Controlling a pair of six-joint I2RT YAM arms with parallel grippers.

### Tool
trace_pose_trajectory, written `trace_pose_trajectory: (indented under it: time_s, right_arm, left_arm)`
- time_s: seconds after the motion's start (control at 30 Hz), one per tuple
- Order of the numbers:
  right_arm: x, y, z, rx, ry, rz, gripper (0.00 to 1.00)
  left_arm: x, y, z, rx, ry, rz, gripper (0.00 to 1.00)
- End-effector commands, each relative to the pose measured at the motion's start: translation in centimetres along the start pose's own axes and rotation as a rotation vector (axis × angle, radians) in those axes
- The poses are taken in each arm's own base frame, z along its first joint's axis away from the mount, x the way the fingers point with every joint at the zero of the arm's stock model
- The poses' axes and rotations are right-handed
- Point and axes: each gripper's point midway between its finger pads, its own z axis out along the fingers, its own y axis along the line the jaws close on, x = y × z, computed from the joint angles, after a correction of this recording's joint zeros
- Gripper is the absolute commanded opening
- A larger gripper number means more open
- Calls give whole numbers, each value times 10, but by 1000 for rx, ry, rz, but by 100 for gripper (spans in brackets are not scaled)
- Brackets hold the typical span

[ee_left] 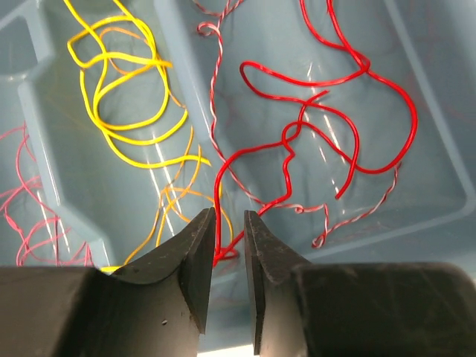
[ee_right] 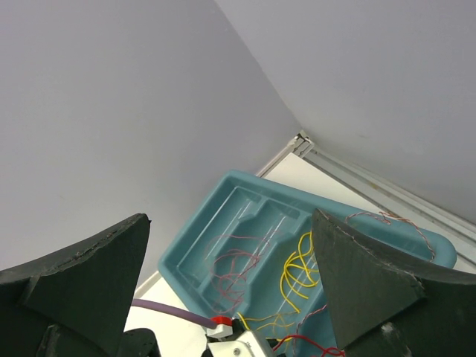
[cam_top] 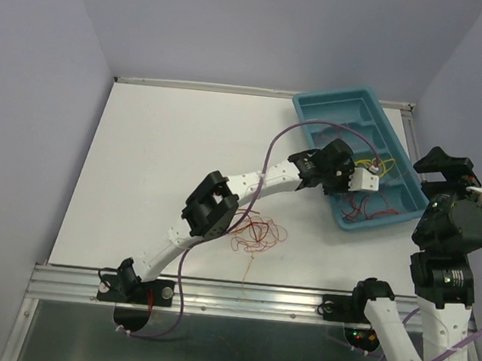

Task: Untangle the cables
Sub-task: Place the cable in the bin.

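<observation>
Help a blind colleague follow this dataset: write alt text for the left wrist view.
The left gripper, its dark jaws narrowly apart, straddles a strand of a looping red cable lying in a blue tray. A coiled yellow cable lies in the compartment to its left.

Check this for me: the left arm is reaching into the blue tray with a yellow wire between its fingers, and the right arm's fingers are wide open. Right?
Not quite. Between the left fingers lies the red wire, not a yellow one; the left wrist view shows it. They reach into the blue tray, and the right fingers are wide open.
</observation>
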Motion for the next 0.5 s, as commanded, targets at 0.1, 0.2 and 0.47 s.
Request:
trace_pose_trajectory:
  time_s: [0.1, 0.2, 0.47]
  right_arm:
    - [-18, 10, -3, -30, -33, 26, 95]
    - [-19, 10, -4, -30, -36, 28, 95]
    - [-6, 21, -1, -86, 19, -8, 95]
  left_arm:
    - [-35, 22, -8, -67, -91, 8, 22]
    - [-55, 45, -32, -155, -159, -21, 22]
    - [-130, 110, -184, -324, -406, -66, 44]
